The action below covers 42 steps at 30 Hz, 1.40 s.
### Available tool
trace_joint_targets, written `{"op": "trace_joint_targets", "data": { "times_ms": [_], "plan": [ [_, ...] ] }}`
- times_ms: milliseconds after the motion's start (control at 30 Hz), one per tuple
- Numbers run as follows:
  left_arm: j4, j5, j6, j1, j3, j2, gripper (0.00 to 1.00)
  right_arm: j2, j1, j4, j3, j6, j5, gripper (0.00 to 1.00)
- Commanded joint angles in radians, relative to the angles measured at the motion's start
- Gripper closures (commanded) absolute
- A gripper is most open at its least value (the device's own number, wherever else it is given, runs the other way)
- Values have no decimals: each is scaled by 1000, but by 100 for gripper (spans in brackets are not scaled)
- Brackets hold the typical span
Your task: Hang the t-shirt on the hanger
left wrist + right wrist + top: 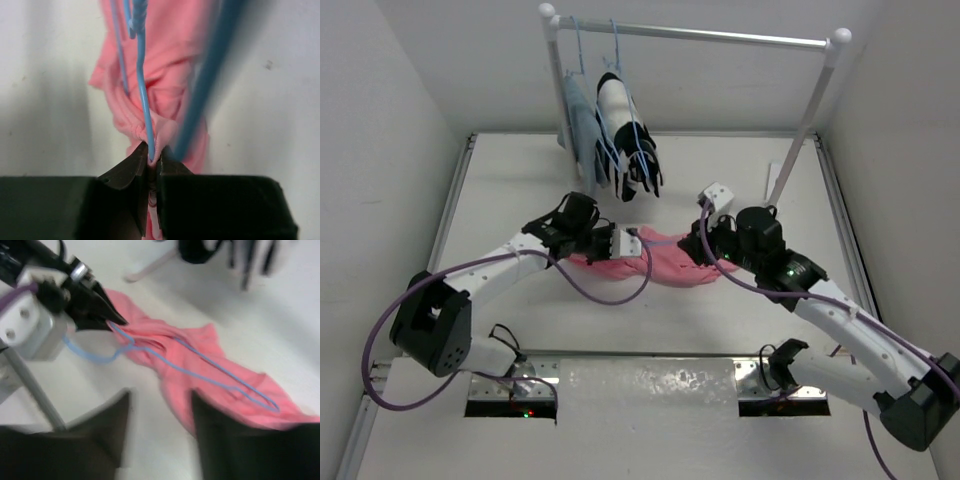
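Step in hand: the hanger is being worked into the t-shirt on the table; judging from how things lie, the shirt is not yet dressed over it.

T-shirt point(665, 265): a crumpled salmon-pink strip is lying on the white table point(520, 180) at the middle of the overhead view, stretching between the two grippers.

Hanger point(200, 372): the thin light-blue wire is lying along the top of the shirt in the right wrist view, running from 10 o'clock down to 4 o'clock. Its hook is curling off the cloth toward 9 o'clock. Whether any part is inside the shirt cannot be told.

Left gripper point(152, 159): its jaws are pressing together on the hanger wire and a fold of pink fabric, at the shirt's 9 o'clock end.

Right gripper point(160, 395): its fingers are standing well apart and holding nothing, hovering near the shirt's 3 o'clock end with the cloth showing between them.

Next move, as a judgement: the free right gripper is needing to take an edge of the shirt and draw it over the wire shoulder while the left one is steadying the hanger.

Risk: the pinched fold may be dragging the shirt along with the hanger.

Background: two other garments are hanging from a white rack point(720, 38) at 12 o'clock.
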Motion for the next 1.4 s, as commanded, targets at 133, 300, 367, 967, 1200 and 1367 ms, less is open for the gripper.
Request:
{"op": "trace_joint_targets", "data": {
  "times_ms": [133, 300, 367, 967, 1200, 1367],
  "plan": [
    [65, -1, -304, 22, 58, 1, 100, -10, -3, -117, 177, 91, 370, 90],
    [100, 22, -539, 18, 112, 72, 100, 89, 30, 17, 38, 166, 237, 54],
    [103, 11, -582, 19, 127, 109, 100, 105, 53, 187, -124, 149, 202, 51],
    [134, -7, -542, 25, 112, 115, 100, 585, 201, 652, -170, 143, 353, 46],
    [137, -2, -541, 31, 116, 116, 100, 619, 205, 583, -176, 152, 424, 72],
    [137, 2, -535, 31, 116, 110, 100, 653, 195, 529, -168, 163, 427, 100]
  ]
}}
